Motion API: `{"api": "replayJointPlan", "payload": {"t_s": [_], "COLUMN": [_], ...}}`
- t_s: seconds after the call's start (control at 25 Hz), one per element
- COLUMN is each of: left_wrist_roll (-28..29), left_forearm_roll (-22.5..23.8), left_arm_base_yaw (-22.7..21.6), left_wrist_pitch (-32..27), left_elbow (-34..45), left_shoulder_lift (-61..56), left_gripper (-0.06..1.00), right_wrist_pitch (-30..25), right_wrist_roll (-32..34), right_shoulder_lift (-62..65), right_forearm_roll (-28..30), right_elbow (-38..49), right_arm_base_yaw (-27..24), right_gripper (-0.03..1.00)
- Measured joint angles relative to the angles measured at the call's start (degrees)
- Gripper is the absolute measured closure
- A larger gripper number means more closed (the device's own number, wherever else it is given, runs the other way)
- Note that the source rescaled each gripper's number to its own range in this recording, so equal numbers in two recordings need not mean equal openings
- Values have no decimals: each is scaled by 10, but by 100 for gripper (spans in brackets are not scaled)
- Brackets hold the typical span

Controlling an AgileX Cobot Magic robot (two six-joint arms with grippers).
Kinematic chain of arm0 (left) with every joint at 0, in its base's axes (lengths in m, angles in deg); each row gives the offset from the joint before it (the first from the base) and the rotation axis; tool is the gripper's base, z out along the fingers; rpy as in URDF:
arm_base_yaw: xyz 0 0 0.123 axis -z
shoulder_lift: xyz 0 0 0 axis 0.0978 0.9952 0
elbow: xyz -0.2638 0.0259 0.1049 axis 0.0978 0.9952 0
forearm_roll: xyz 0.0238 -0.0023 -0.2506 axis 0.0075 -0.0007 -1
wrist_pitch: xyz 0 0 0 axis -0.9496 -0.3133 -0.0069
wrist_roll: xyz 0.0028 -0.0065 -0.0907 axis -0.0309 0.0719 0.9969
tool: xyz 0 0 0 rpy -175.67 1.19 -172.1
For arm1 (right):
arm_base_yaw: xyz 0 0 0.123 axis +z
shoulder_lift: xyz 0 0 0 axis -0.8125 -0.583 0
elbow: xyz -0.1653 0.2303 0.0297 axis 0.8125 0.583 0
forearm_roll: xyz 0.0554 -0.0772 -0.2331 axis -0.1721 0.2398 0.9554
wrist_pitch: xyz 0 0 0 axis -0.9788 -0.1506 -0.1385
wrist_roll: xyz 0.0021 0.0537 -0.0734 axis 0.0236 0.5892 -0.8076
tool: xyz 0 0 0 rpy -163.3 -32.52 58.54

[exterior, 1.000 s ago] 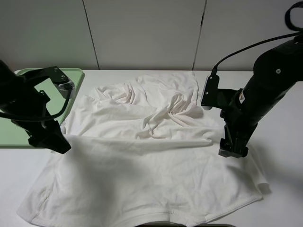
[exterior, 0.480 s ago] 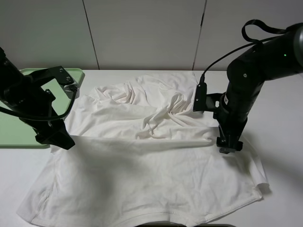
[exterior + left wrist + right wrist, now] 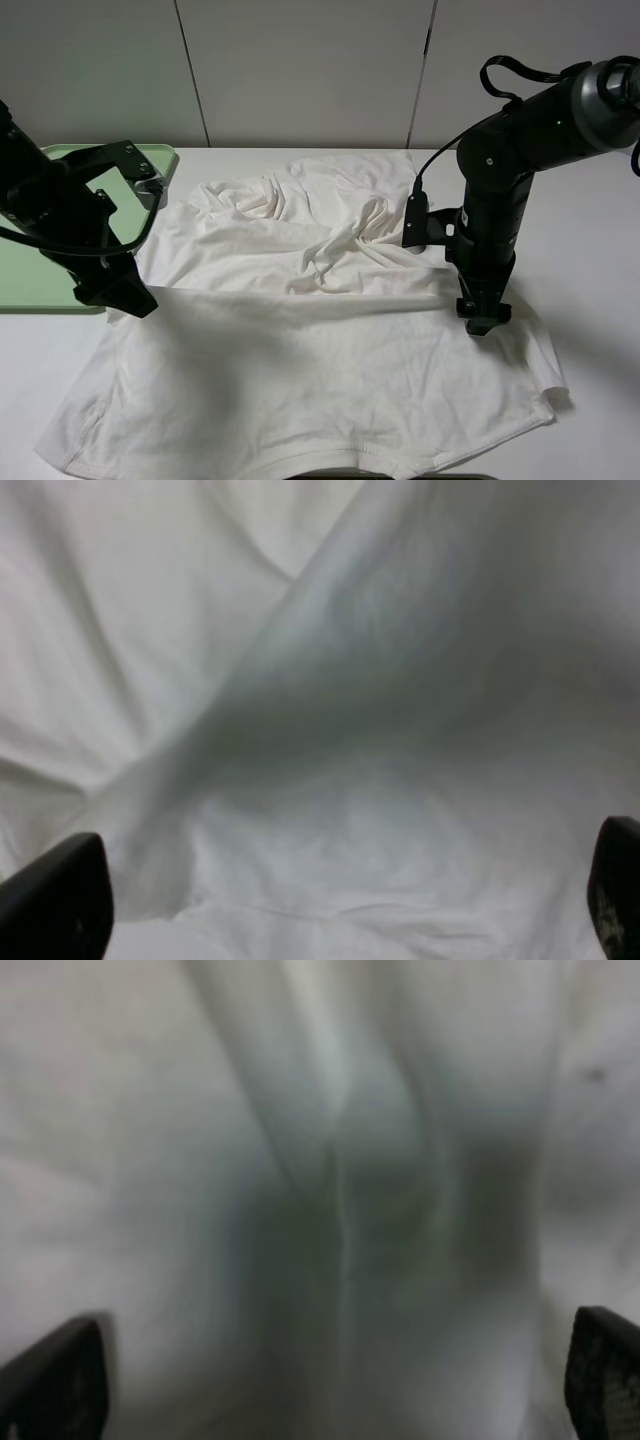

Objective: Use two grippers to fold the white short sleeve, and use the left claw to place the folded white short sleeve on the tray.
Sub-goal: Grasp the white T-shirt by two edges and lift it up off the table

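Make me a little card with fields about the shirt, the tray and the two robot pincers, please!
cloth: large plain white wrinkly cotton T-shirt, spread on the white table, far half bunched
tray: flat light green plastic rectangular tray, at the table's left side, shirt not on it
left arm: left black two-fingered pincer, open, above the shirt's left side
right arm: right black two-fingered pincer, open, low at the shirt's right side
crease: runs across the shirt between the pincers

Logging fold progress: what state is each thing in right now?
white short sleeve: spread on the table, wrinkled, fold ridge across its middle.
tray: no cloth on its visible part.
left gripper: open, above the cloth.
right gripper: open, down at the cloth.
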Motion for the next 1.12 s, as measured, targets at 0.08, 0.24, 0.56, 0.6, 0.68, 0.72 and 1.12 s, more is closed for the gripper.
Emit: {"api": "replayJointPlan", "payload": {"t_s": [0.08,0.24,0.56,0.6,0.68,0.72,1.12], "left_wrist_roll": [0,-1,-11,-12,-12,-12,-12], "left_forearm_roll": [0,0,2,3,3,3,112], "left_arm_base_yaw": [0,0,0,0,0,0,4], "left_wrist_pitch": [0,0,5,7,8,8,20], "left_elbow": [0,0,0,0,0,-2,-57], "left_shoulder_lift": [0,0,0,10,17,24,122], "left_gripper": [0,0,2,3,3,4,6], "right_wrist_pitch": [-2,-17,-45,-45,-45,-45,-47], "right_wrist_roll": [-2,-15,-17,-17,-17,-16,-5], "right_shoulder_lift": [-1,-1,-1,-1,-1,-1,-1], "right_forearm_roll": [0,2,2,2,1,1,0], "right_elbow": [0,-1,-1,-1,-1,-1,-2], "right_arm_base_yaw": [0,0,0,0,0,0,0], "right_gripper": [-3,27,97,97,97,97,97]}}
